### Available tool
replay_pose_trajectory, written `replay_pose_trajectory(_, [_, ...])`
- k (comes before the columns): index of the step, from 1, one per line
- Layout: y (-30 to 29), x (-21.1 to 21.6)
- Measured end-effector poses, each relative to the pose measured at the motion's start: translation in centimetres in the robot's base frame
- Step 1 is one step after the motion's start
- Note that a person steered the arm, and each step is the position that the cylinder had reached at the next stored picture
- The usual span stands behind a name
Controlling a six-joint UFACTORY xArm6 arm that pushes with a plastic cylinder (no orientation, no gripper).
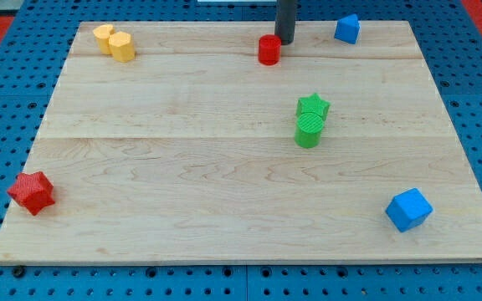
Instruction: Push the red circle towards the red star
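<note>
My tip (284, 42) stands just beside the red circle (269, 50), on its upper-right side; whether they touch I cannot tell. The rod carries nothing, and its upper part is cut off by the view's top edge. The red circle is near the top edge of the wooden board (182, 192). The red star (31, 192) lies far to the lower left of the red circle. To its right is a blue block (347, 29), its shape unclear. Far to its left are two yellow blocks (114, 42), touching each other. Below the red circle, a green star (313, 106) touches a green cylinder (309, 131). A blue cube (408, 209) lies far to the lower right.
</note>
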State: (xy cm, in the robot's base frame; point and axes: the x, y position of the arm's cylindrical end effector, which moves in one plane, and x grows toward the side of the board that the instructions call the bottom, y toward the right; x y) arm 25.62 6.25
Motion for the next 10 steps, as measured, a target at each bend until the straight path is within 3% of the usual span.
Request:
replay_pose_trajectory(3, [-26.3,15.4])
replay_pose_trajectory(4, [-28.4,16.5])
replay_pose_trajectory(5, [-26.8,15.5])
replay_pose_trajectory(7, [-26.5,22.0])
replay_pose_trajectory(8, [-22.0,21.1])
replay_pose_trajectory(10, [-23.7,24.9])
